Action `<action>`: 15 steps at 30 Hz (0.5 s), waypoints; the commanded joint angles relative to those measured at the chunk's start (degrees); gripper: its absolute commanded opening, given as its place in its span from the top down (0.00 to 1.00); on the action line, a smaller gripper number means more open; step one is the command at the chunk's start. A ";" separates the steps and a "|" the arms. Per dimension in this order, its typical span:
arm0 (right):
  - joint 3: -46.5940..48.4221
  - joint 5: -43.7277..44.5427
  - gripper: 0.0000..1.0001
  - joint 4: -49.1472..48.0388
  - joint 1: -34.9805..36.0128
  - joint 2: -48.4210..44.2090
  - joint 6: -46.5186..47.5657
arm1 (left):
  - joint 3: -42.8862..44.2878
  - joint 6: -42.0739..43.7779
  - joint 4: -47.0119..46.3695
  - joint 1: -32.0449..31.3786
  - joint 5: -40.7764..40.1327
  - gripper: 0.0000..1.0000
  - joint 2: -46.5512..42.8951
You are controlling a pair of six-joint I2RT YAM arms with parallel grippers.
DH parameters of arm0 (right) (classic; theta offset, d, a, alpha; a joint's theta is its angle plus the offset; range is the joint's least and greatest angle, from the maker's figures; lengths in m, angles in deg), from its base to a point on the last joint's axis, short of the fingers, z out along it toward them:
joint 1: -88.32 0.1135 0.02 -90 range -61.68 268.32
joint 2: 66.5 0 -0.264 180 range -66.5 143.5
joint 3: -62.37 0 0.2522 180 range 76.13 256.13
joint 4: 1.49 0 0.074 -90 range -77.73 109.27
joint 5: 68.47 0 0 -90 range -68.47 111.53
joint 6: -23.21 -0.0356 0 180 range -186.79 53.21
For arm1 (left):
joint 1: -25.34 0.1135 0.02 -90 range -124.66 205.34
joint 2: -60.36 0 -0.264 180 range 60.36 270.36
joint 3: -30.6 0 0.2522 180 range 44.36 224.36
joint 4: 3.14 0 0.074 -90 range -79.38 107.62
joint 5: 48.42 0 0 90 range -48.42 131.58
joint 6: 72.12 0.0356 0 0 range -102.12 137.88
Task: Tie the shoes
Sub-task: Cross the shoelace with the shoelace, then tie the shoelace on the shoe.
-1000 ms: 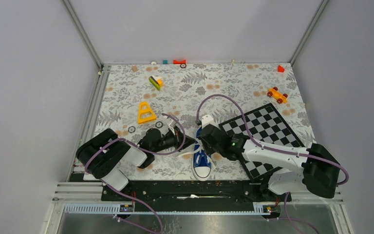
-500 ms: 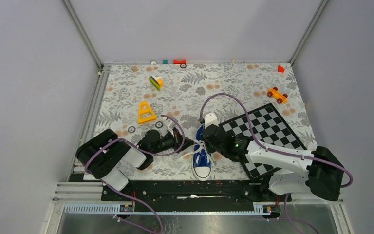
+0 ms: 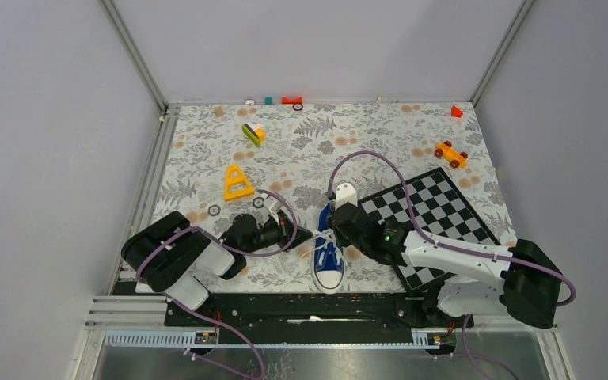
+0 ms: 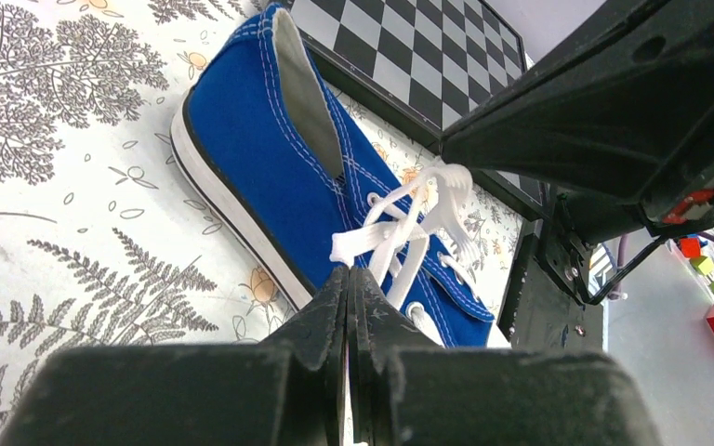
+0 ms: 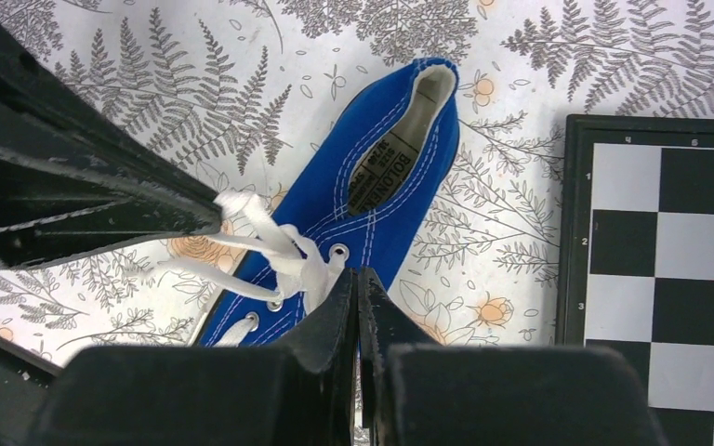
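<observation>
The blue sneaker (image 3: 329,267) lies near the table's front edge, white toe cap toward the arms. It also shows in the left wrist view (image 4: 279,177) and the right wrist view (image 5: 372,195). Its white laces (image 3: 322,240) are crossed in a knot over the eyelets (image 5: 293,260). My left gripper (image 3: 309,233) is left of the shoe, jaws shut (image 4: 349,274) on a lace end (image 4: 358,246). My right gripper (image 3: 339,231) is right of the knot, jaws shut (image 5: 358,276), with a lace strand running into them. The strands stretch taut between both grippers.
A chessboard (image 3: 435,218) lies right of the shoe, under the right arm. A yellow triangle (image 3: 237,184), small rings (image 3: 214,210), a green-yellow toy (image 3: 253,133), an orange car (image 3: 450,153) and red blocks (image 3: 291,100) lie farther back.
My left gripper has drawn a little toward the front and my right gripper a little back. The laces between them have pulled tighter over the shoe.
</observation>
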 commanded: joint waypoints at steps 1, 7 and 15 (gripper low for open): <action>0.31 4.21 1.00 -1.85 -0.27 0.01 0.43 | -1.89 -0.68 -4.80 0.31 0.43 1.00 -3.01; -0.20 3.32 1.00 -2.31 -0.62 0.18 0.12 | -3.55 -0.91 -4.32 0.31 -0.59 1.00 -4.16; -4.35 -14.64 0.91 -8.64 -7.24 -1.60 -5.38 | -3.65 -1.85 -6.27 0.31 -0.30 1.00 -2.54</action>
